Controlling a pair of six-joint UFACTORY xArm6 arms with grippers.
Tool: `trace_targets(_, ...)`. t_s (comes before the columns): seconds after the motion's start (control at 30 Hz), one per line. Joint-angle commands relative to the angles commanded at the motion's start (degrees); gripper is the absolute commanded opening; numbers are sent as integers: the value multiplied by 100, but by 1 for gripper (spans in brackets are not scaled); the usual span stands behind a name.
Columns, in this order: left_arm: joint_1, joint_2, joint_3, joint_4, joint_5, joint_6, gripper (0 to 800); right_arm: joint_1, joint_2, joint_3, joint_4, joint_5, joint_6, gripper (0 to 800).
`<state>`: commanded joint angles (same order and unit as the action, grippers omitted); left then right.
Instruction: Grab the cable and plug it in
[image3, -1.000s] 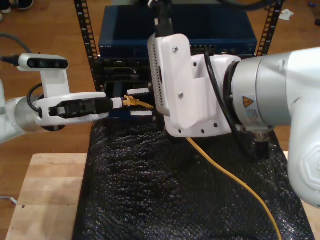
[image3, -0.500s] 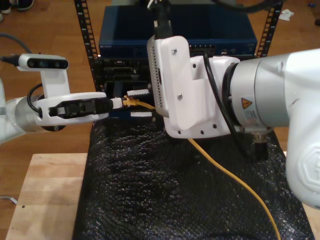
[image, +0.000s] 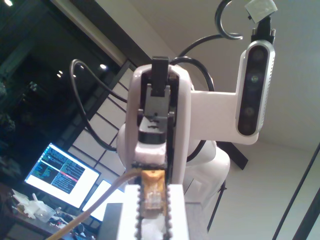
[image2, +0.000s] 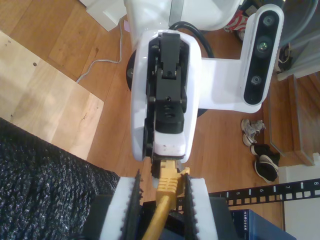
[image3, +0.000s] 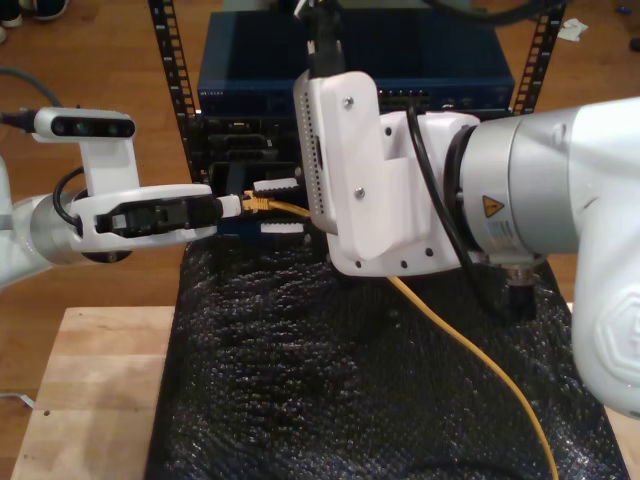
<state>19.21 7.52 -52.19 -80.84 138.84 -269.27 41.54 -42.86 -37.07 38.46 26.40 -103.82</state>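
My first gripper (image3: 233, 205) is clamped on the clear plug (image: 152, 194) of the cable (image3: 470, 360). My second gripper (image2: 161, 200) is partly open, its toothed fingers (image3: 277, 186) straddling the yellow boot without touching. The cable trails over the black mat (image3: 300, 380) toward the exterior view's lower right

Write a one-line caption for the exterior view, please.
My first gripper holds the yellow cable at its plug before the blue network switch.

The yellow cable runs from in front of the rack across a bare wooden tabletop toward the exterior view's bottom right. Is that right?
Not quite. The exterior view shows the cable running from in front of the rack across a black mat, not bare wood, toward that view's bottom right.
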Motion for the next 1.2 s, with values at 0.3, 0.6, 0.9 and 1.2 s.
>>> trace_targets(0.3, -35, 0, 0, -9, 132, 0, 24, 132, -26, -44, 0, 0, 0, 259)
trace_targets(0.6, -44, -9, 0, -18, 202, 9, 24, 132, -44, -88, 0, -9, 0, 272)
trace_targets(0.9, -44, -9, -9, -18, 246, 9, 24, 132, -44, -105, 0, -9, 0, 262)
trace_targets(1.2, -44, -9, -18, -18, 246, 9, 24, 149, -44, -105, 0, -9, 0, 237)
